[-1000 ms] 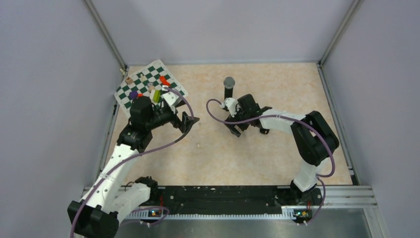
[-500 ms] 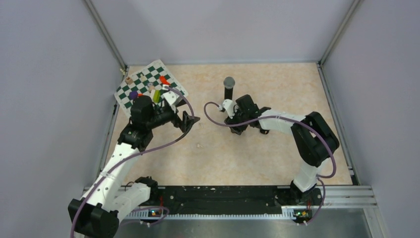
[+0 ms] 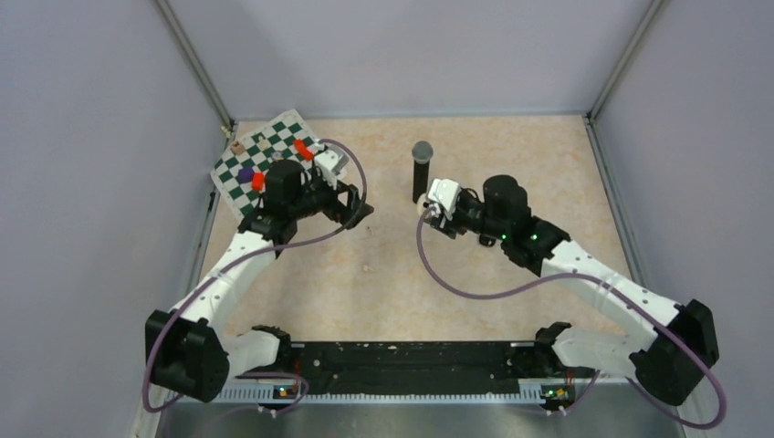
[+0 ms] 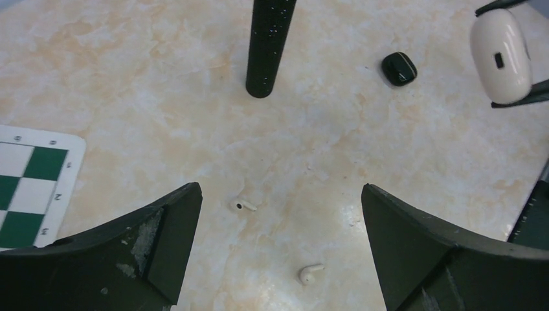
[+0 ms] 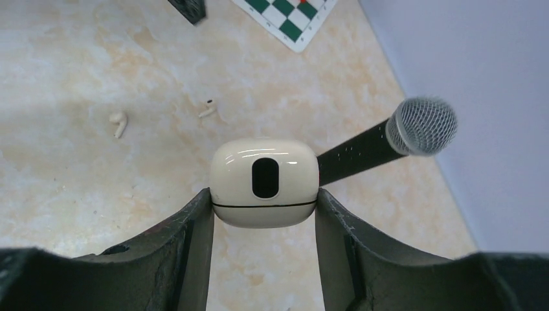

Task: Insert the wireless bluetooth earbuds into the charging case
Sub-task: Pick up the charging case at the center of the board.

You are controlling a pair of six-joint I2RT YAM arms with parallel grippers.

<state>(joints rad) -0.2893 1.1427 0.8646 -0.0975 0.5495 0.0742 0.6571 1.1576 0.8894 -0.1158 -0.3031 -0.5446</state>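
**First speaker:** Marbled beige table [image 3: 511, 146] between plain grey walls fills our top view. Where are the earbuds?

**Second speaker:** We find one whitish earbud [image 4: 243, 205] lying on the table below the left gripper [image 4: 280, 189], within the gap between its fingers. A second whitish earbud [image 4: 309, 274] lies just beside it, nearer the wrist camera. We see no black earbuds.

**First speaker:** And the grippers?

**Second speaker:** The left gripper hangs spread fully wide, holding nothing. The right gripper [image 5: 264, 194] is part closed, and its fingers clamp the cream charging case [image 5: 264, 181] by its sides, off the table. A thin seam runs round the case, so we judge its lid closed.

**First speaker:** Which relation matters for the next move?

**Second speaker:** The left arm is plainly the nearer one. Both buds lie under it, while the case hangs well apart to the robot's right, past the upright black microphone [image 4: 267, 45]. Each bud's short stem runs roughly from finger to finger, so we judge the wrist may need turning before it pinches. A small black rounded case [image 4: 398, 68] sits beyond, and a chessboard mat [image 4: 32, 188] lies at the left.
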